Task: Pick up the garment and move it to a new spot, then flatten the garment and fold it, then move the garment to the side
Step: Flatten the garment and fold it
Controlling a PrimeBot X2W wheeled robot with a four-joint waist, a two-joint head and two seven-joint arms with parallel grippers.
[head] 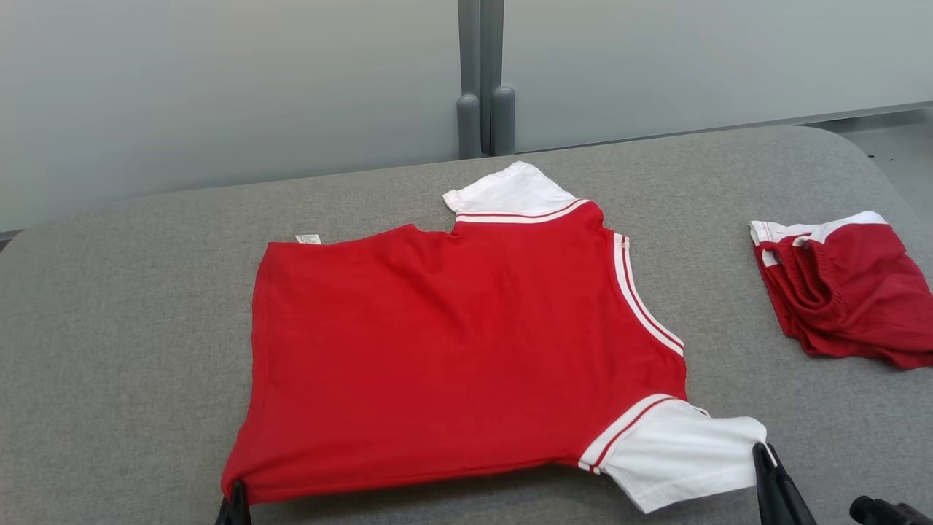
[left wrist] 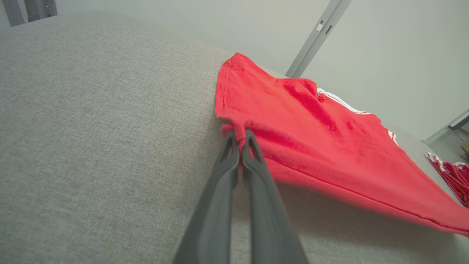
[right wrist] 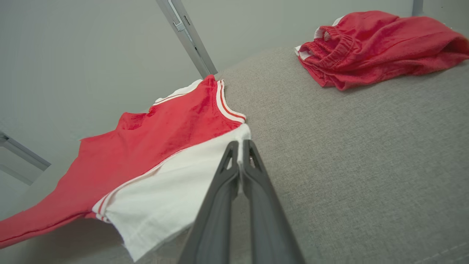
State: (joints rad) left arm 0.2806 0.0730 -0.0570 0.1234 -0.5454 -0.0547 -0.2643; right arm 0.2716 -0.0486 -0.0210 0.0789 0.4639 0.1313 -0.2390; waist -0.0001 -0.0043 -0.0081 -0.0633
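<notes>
The red T-shirt (head: 452, 343) lies spread mid-desk (head: 131, 306), its near edge lifted. The left gripper (left wrist: 240, 138) has its fingers clamped on the red hem corner. The right gripper (right wrist: 240, 146) pinches the near white sleeve's edge. The head view's bottom edge cuts off both grippers. Folded red shorts (head: 849, 292) lie well apart at right, partly cropped.

Soft matt cloth garment (head: 452, 343) lies on a coarse woven grey fabric table (head: 131, 350).
</notes>
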